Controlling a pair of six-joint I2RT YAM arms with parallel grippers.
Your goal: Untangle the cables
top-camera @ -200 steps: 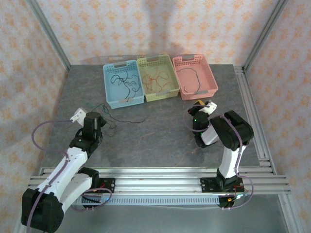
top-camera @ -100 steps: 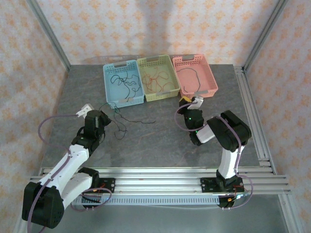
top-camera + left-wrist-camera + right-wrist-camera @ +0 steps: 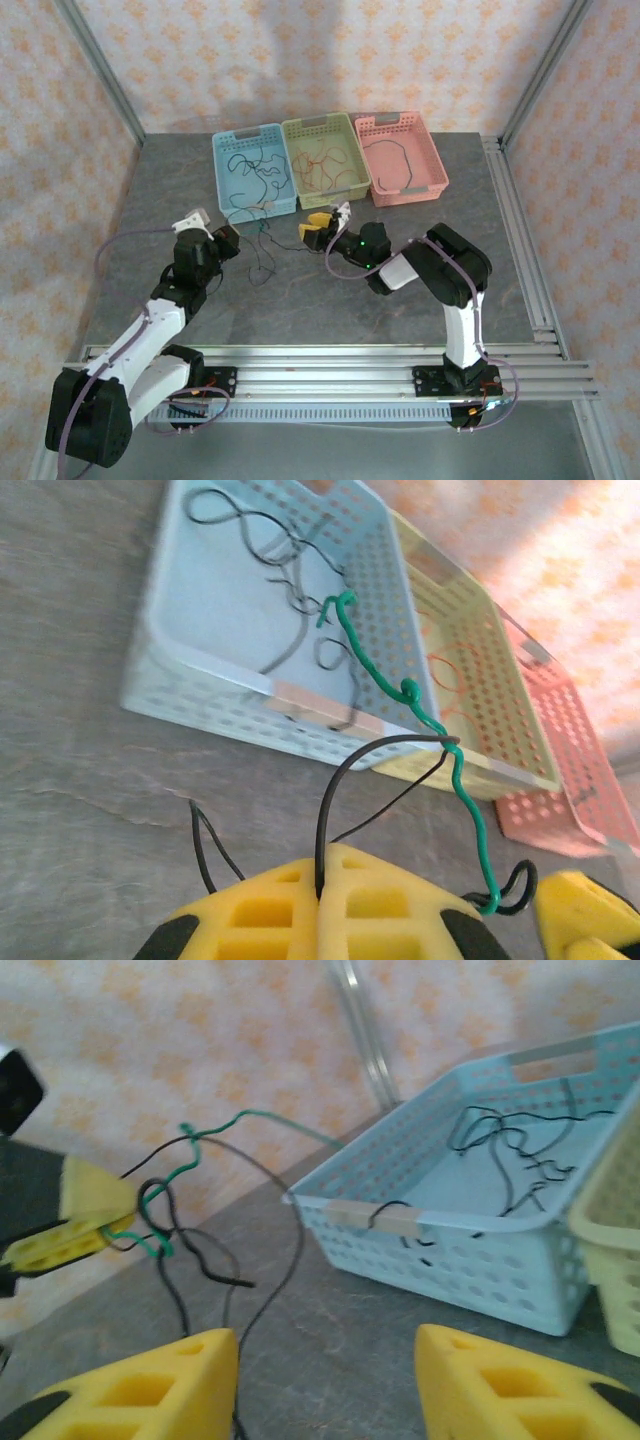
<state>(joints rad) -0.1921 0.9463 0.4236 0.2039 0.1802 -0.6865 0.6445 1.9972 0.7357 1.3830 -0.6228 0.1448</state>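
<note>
A loose tangle of thin black and green cables (image 3: 262, 243) hangs between my two grippers, just in front of the blue basket (image 3: 258, 211). My left gripper (image 3: 325, 868) is shut on a black cable (image 3: 330, 800) that rises from between its yellow fingers. A green cable (image 3: 462, 790) hooks over that black loop. In the top view the left gripper (image 3: 224, 240) sits left of the tangle. My right gripper (image 3: 325, 223) is to the tangle's right and stands open. In its wrist view the right gripper (image 3: 325, 1385) holds nothing, and a black strand (image 3: 285, 1280) runs close beside its left finger (image 3: 150, 1390).
Three baskets stand in a row at the back. The blue basket (image 3: 470, 1245) holds black cables, the yellow basket (image 3: 335, 197) holds red-orange ones, and the pink basket (image 3: 410, 190) holds one black cable. Metal rails (image 3: 320, 365) run along the near edge.
My right gripper swung left from in front of the pink basket to beside the tangle and opened. My left gripper moved up and right, still shut on the black cable.
</note>
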